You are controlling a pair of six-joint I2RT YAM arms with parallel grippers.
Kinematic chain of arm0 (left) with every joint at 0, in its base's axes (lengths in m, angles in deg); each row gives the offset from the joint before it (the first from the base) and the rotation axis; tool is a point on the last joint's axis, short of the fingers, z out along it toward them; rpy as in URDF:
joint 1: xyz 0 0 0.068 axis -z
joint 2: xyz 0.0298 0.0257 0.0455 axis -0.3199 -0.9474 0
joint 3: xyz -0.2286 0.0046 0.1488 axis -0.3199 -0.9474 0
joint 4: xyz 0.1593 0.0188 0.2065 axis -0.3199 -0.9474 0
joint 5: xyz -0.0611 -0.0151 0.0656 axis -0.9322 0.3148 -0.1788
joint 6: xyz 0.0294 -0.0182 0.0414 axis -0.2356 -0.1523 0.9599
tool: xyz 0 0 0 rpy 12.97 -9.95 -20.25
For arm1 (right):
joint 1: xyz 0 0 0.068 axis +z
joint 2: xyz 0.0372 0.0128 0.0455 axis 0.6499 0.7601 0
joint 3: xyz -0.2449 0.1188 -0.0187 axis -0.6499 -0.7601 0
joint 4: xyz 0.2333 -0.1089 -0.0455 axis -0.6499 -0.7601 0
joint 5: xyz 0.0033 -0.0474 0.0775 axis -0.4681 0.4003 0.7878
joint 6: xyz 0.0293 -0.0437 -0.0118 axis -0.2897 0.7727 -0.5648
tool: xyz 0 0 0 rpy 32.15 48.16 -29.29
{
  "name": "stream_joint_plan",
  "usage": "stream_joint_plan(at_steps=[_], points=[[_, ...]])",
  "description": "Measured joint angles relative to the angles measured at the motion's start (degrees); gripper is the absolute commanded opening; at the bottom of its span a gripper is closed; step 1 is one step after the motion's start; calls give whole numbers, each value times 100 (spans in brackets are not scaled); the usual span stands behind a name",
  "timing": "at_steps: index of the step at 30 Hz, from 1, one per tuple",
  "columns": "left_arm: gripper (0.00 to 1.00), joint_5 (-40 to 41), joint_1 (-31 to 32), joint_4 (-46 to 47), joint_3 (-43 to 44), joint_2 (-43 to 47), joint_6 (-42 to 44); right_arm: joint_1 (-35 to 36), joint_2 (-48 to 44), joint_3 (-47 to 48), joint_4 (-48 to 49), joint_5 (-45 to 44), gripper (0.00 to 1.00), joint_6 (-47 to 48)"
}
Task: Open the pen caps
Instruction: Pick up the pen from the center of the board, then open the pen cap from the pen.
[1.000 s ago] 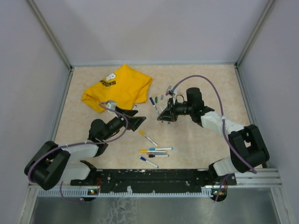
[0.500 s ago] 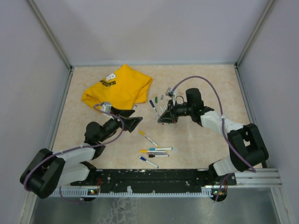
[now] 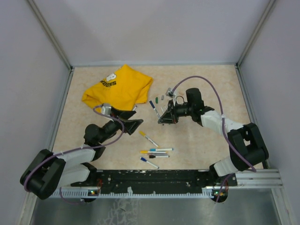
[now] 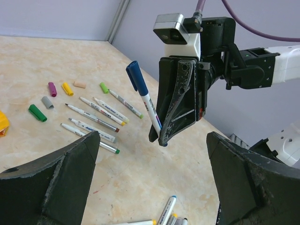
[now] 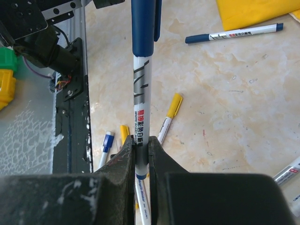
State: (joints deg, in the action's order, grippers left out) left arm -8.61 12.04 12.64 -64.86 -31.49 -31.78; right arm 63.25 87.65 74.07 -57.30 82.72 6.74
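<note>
My right gripper [image 3: 162, 120] is shut on the lower end of a white pen [image 5: 142, 101] with its dark blue cap [image 5: 143, 28] on. The pen stands tilted above the table; it also shows in the left wrist view [image 4: 149, 105]. My left gripper [image 3: 133, 118] is open and empty, facing the right gripper from the left, with the pen's held end beyond its fingertips. Loose caps lie behind in the middle: purple [image 4: 52, 88], yellow [image 4: 67, 88], lime [image 4: 104, 87], grey [image 4: 47, 101], green [image 4: 37, 113]. Several uncapped pens [image 4: 96, 115] lie beside them.
A yellow T-shirt [image 3: 117, 89] lies at the back left. Several capped pens [image 3: 154, 153] lie near the front edge, one with a yellow cap [image 5: 172, 107]. Another blue-capped pen [image 5: 234, 33] lies by the shirt. The black base rail [image 3: 150, 177] runs along the near edge.
My left arm has drawn back to the left, its gripper shifting slightly and staying open. The right gripper has kept hold of the blue-capped pen and barely moved.
</note>
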Motion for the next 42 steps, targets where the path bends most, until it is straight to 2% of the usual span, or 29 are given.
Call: stream_joint_plan(at_steps=[21, 42], points=[[100, -205, -55, 57, -2, 15, -2, 0, 15, 11, -20, 96, 0, 35], [98, -1165, -369, 723, 201, -557, -584, 0, 59, 37, -28, 197, 0, 37]])
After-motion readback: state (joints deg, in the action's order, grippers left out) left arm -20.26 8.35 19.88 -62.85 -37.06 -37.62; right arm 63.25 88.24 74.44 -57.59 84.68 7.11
